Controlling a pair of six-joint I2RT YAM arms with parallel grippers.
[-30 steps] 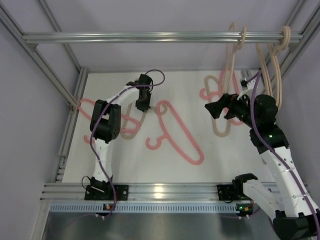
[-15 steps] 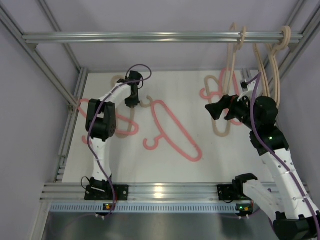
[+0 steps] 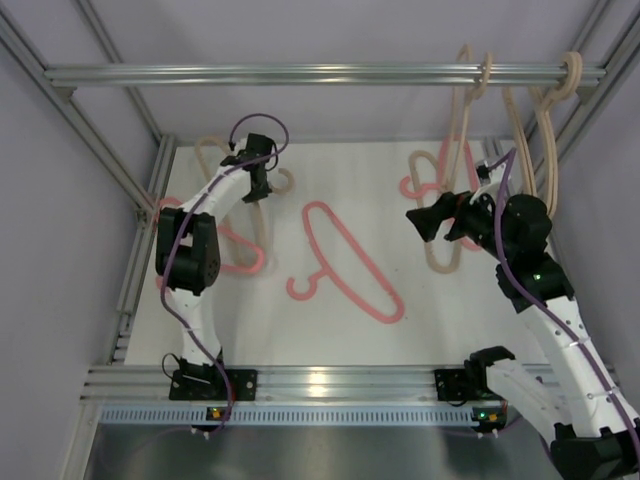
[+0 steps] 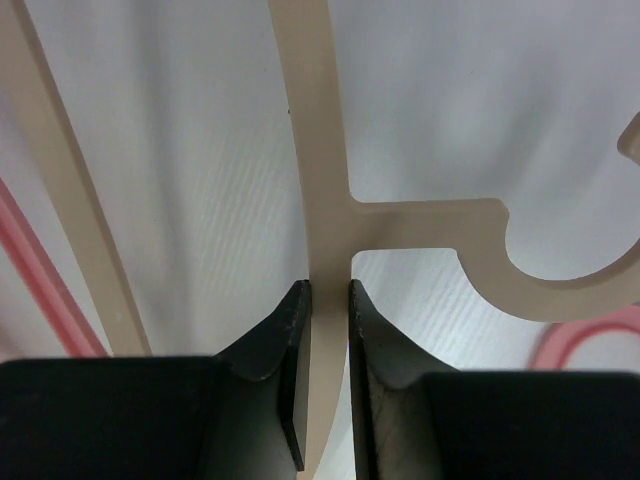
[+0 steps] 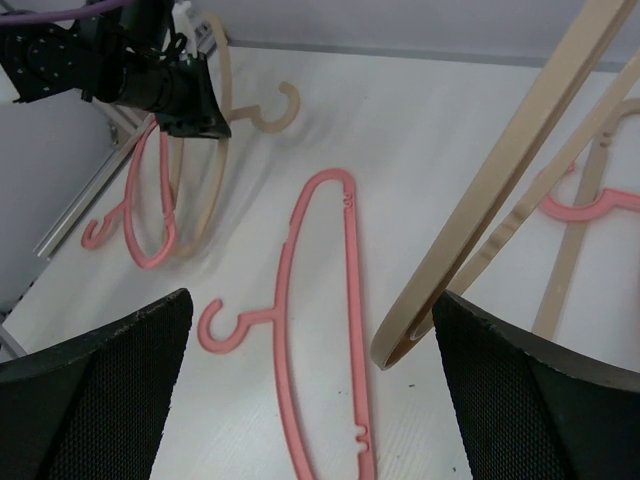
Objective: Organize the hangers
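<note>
My left gripper (image 3: 257, 193) (image 4: 328, 292) is shut on the straight bar of a beige hanger (image 3: 286, 183) (image 4: 326, 170), just below its hook, at the back left of the table. A pink hanger (image 3: 240, 262) lies partly under that one. Another pink hanger (image 3: 345, 265) (image 5: 284, 300) lies flat in the middle. My right gripper (image 3: 432, 222) (image 5: 312, 300) hangs open above the table's right side, holding nothing. Close in front of it is the lower end of a beige hanger (image 5: 500, 190). Beige hangers (image 3: 465, 110) hang by their hooks from the overhead rail (image 3: 300, 75).
A third pink hanger (image 3: 422, 182) and a beige one (image 3: 443, 255) lie at the back right under the hung hangers. Aluminium frame posts (image 3: 150, 190) run along the table's left edge. A frame beam (image 3: 330, 380) crosses the near edge.
My left arm has swung toward the back left, carrying the beige hanger with it, so its hook now sits farther back. The right arm has barely moved.
</note>
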